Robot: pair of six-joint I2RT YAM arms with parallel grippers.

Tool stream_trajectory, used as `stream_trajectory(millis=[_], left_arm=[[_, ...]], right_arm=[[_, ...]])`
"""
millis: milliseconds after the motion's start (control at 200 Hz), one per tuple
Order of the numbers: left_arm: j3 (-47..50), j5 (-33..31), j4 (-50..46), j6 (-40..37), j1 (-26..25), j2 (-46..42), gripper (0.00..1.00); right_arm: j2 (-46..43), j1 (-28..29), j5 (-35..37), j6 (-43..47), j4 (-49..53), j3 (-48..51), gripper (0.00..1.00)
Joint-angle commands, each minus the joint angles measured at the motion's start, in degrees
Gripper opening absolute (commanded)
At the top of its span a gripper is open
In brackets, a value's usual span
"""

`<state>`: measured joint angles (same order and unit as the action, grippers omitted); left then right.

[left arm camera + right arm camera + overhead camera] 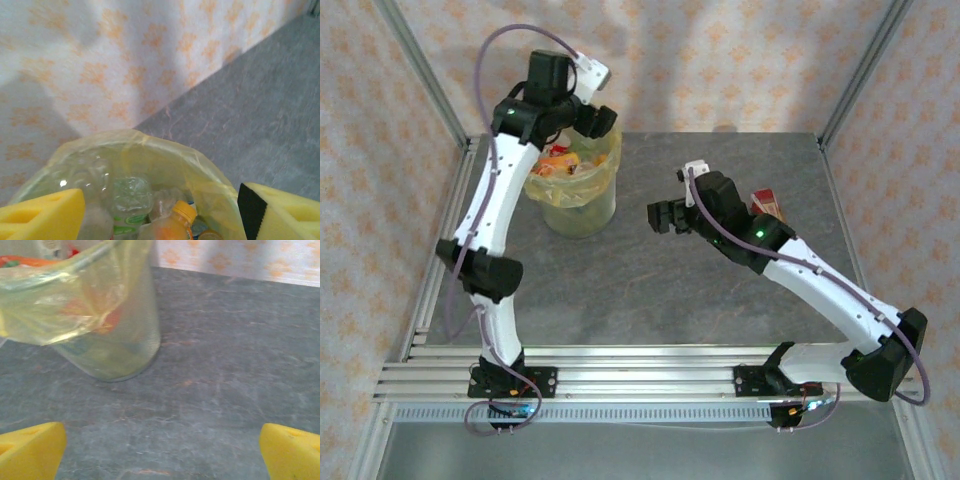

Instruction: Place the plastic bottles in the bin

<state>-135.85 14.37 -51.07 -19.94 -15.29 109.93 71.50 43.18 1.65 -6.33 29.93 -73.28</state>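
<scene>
The bin [578, 200] is a round bucket lined with a translucent yellow-green bag, standing at the back left of the table. Several plastic bottles lie inside it, among them an orange-capped bottle [176, 221] and a crushed clear bottle with a green label [128, 199]. My left gripper [593, 121] hangs over the bin's far rim, open [161, 212], with nothing between its yellow fingers [42, 215]. My right gripper [663, 215] is open to the right of the bin, high over bare table [160, 455]. The bin [107, 335] stands ahead of it to the left. A red box [767, 203] lies partly hidden behind the right arm.
The grey table [650, 290] is fenced by aluminium posts and patterned walls. A rail [640, 380] at the near edge carries both arm bases. Open table surface lies between the bin and the right gripper.
</scene>
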Motion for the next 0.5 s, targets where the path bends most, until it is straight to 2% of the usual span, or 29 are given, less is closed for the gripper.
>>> stream_trajectory(millis=[0, 100, 230, 495], left_arm=[[4.4, -3.2, 5.2, 6.4, 0.0, -8.8, 0.88], [11.9, -5.2, 9.3, 9.6, 0.0, -15.1, 1.00], [22.9, -6.9, 14.5, 14.4, -0.1, -23.9, 1.00], [46.5, -8.3, 25.9, 25.6, 0.0, -41.1, 1.00]], right_arm=[[0.7, -1.6, 8.9, -4.7, 7.2, -4.4, 0.99], [0.9, -5.5, 10.4, -7.6, 11.4, -5.3, 0.99], [0.8, -13.0, 9.2, -10.4, 16.7, -4.9, 0.99], [0.2, -30.8, -1.5, -11.9, 20.7, 1.7, 0.99]])
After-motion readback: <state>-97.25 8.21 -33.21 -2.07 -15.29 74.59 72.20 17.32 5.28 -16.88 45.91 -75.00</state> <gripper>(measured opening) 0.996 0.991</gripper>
